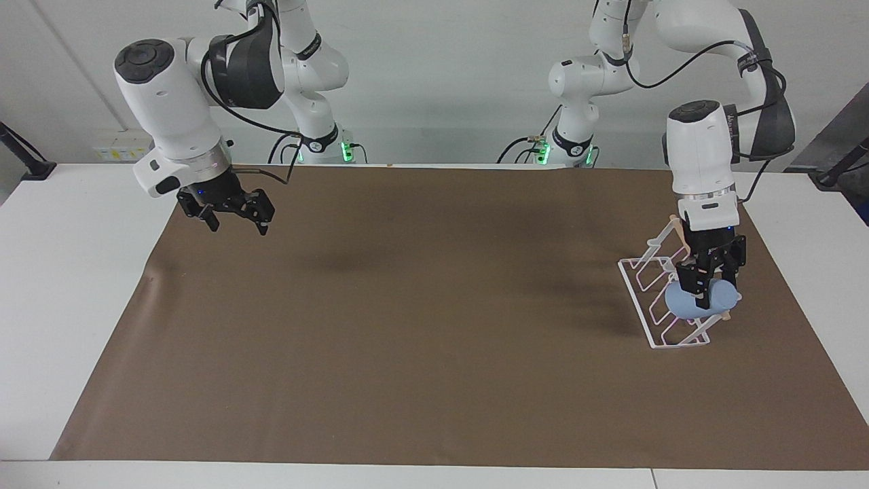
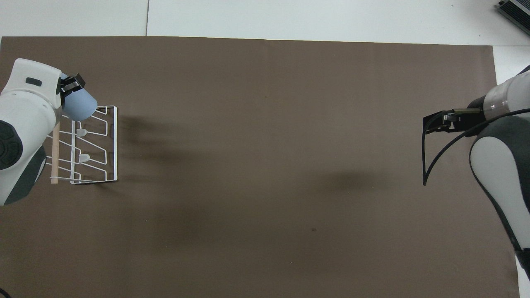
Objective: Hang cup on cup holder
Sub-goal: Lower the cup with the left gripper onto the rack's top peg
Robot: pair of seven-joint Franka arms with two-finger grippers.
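Observation:
The pale blue cup (image 1: 679, 303) is held tilted on its side above the white wire cup holder (image 1: 679, 232), at the rack's end farthest from the robots. My left gripper (image 1: 709, 294) comes down on it at a slant, its fingers shut across the cup's body. From overhead, the cup (image 2: 81, 107) juts out from under the left wrist, over the corner of the cup holder (image 2: 116, 145). My right gripper (image 1: 237, 222) hangs open and holds nothing above the mat at the right arm's end, where that arm waits.
A brown mat (image 1: 421, 326) covers most of the white table (image 1: 75, 272). The cup holder stands on it at the left arm's end. Nothing else lies on the mat.

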